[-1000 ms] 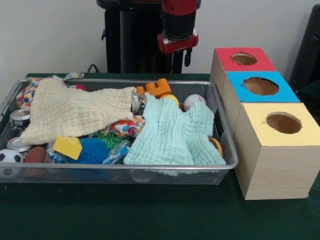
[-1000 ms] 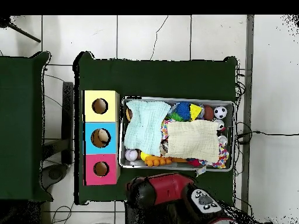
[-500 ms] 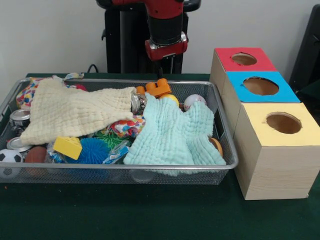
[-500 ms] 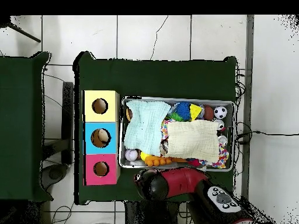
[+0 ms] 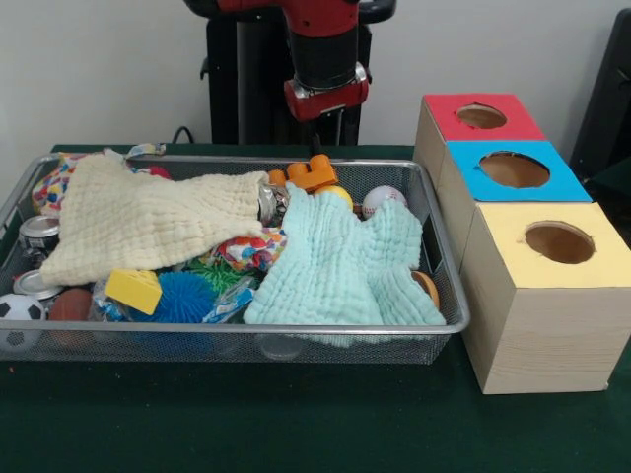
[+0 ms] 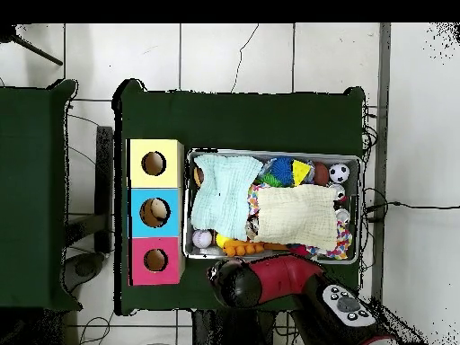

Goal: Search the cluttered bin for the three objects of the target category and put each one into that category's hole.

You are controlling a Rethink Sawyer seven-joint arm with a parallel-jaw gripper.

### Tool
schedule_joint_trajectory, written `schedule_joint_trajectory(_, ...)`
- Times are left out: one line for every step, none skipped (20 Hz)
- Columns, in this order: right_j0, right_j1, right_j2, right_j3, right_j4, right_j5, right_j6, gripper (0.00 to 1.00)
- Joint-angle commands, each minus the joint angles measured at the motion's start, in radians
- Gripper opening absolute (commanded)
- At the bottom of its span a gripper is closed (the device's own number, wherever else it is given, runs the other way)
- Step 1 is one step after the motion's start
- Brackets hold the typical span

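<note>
Three boxes stood beside the bin's edge, each with one round hole in its top: one red box (image 5: 480,116), one blue box (image 5: 515,170) and one yellow box (image 5: 552,286). One wire bin (image 5: 296,345) held the clutter. Two cloths lay in it: one cream cloth (image 5: 138,217) and one pale green cloth (image 5: 340,261). Balls counted: one soccer ball (image 5: 18,310) at a bin corner, one white baseball (image 5: 383,200), one blue spiky ball (image 5: 182,296). There were two metal cans (image 5: 39,232) by one end of the bin, one yellow block (image 5: 134,290) and one orange toy (image 5: 310,173).
</note>
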State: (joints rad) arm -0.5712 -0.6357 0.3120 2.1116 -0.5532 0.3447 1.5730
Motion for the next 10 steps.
schedule_joint_trajectory(-0.087,-0.040,0.160,-0.121,-0.035,0.164,-0.209,1.00)
schedule_joint_trajectory(-0.108,-0.053,0.187,-0.114,-0.017,0.184,-0.222,1.00)
schedule_joint_trajectory(-0.125,-0.059,0.212,-0.109,0.000,0.193,-0.219,1.00)
schedule_joint_trajectory(-0.134,-0.061,0.224,-0.111,0.010,0.200,-0.208,1.00)
schedule_joint_trajectory(-0.134,-0.056,0.227,-0.119,0.006,0.204,-0.197,1.00)
schedule_joint_trajectory(-0.125,-0.050,0.219,-0.131,-0.008,0.196,-0.178,1.00)
schedule_joint_trajectory(-0.109,-0.041,0.205,-0.147,-0.030,0.190,-0.156,1.00)
schedule_joint_trajectory(-0.093,-0.033,0.186,-0.161,-0.047,0.186,-0.132,1.00)
schedule_joint_trajectory(-0.078,-0.027,0.171,-0.174,-0.058,0.185,-0.111,1.00)
schedule_joint_trajectory(-0.073,-0.023,0.164,-0.187,-0.058,0.200,-0.106,1.00)
